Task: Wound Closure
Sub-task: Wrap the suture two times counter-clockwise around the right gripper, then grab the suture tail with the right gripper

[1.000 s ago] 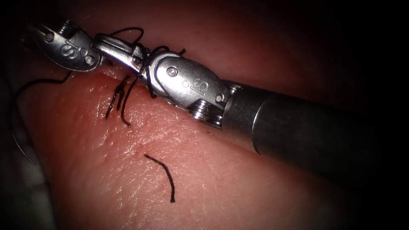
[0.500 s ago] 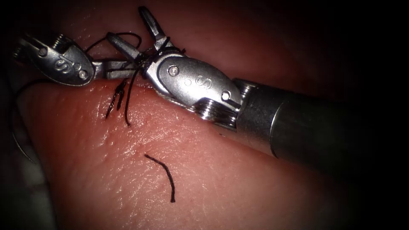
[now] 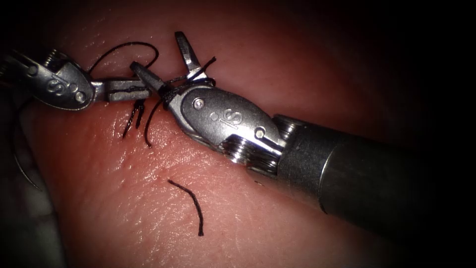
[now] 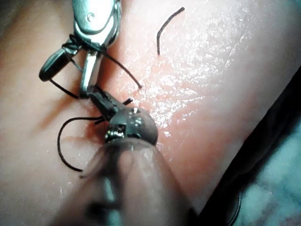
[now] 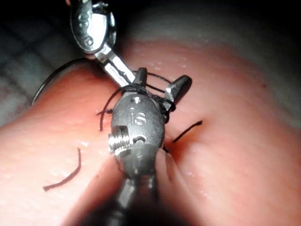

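in the endoscope view the right tool has its two jaws spread wide apart, with dark thread wound around them near their base. nothing is pinched between them. the left tool has its jaws closed flat on the thread, touching the right tool's lower jaw. short thread ends hang down onto the tissue. a loose cut piece of thread lies well apart from the tools. the needle curves by the left edge, off the tissue.

in the left wrist view the left tool pinches thread beside the open right tool.

in the right wrist view the right tool stands open, thread wrapped round it, and the left tool meets it.
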Tool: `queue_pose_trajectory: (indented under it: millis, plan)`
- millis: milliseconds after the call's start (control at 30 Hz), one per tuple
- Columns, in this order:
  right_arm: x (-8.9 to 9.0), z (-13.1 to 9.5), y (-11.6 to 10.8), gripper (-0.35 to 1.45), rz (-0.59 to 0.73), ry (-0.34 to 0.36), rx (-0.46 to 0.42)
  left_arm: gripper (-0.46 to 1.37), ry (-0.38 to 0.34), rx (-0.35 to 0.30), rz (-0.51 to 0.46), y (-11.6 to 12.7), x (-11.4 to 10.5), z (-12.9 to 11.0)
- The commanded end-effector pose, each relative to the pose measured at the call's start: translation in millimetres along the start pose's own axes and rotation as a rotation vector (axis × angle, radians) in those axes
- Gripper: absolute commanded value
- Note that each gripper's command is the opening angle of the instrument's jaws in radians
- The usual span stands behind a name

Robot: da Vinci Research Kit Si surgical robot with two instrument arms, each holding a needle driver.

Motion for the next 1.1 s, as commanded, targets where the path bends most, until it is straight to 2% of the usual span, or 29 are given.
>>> queue_pose_trajectory:
  millis: [33, 233, 567, 833, 1100]
  plan:
    - [-0.5, -0.3, 0.0, 0.86, 0.042, 0.001, -0.011, -0.35, -0.004, -0.002, 0.000, 0.0, 0.0, -0.1]
    - [-2.2, -1.2, -0.2, 0.84, 0.193, -0.071, -0.032, -0.35, -0.011, 0.006, -0.006, 0.5, 0.4, 0.1]
    - [-3.8, -2.9, 2.0, 0.77, 0.363, -0.098, -0.074, -0.35, -0.015, 0.009, 0.000, 0.9, 0.8, -0.2]
    - [-4.4, -3.1, 3.2, 0.73, 0.387, -0.112, -0.095, -0.35, -0.018, 0.011, 0.005, 1.0, 1.1, 0.0]
    - [-4.6, -1.6, 4.5, 0.73, 0.416, -0.139, -0.098, -0.35, -0.021, 0.014, 0.015, 1.0, 1.4, 0.4]
